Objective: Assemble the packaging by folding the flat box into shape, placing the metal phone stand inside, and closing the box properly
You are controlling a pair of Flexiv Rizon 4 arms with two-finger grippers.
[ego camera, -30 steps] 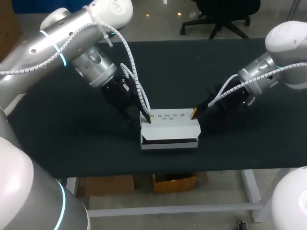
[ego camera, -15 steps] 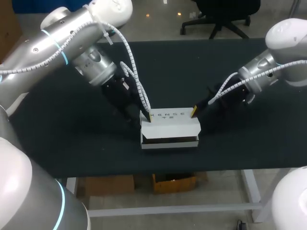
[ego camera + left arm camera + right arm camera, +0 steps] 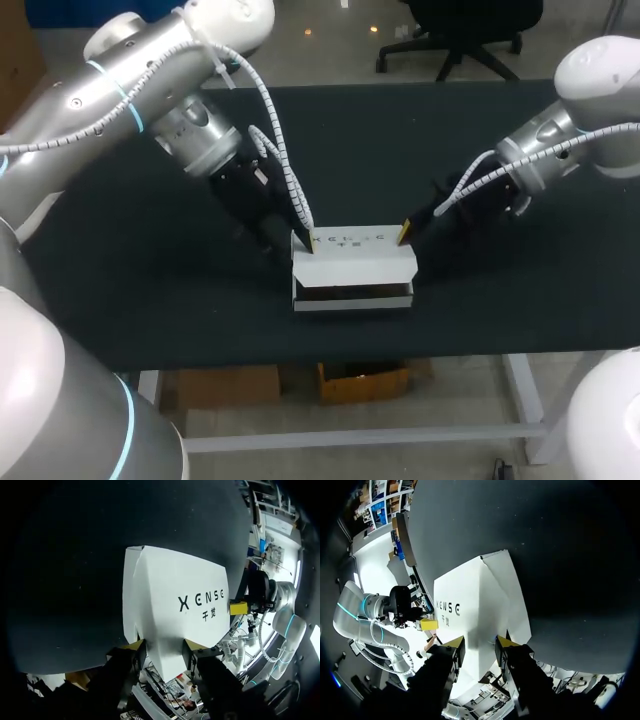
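Box [image 3: 352,262]: white, on table [image 3: 130,290];
Left gripper [image 3: 162,647]: pinching box's left end;
Right gripper [image 3: 480,642]: pinching box's right end

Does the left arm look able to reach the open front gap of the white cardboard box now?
Probably not yet: nothing blocks the gap, but the left tool is shut on the white cardboard box at its lid's left end, while the right tool holds the other end.

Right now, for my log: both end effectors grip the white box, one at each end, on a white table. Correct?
No: the table is black, as the head view shows. The left end effector and right end effector do grip the white box, one at each end.
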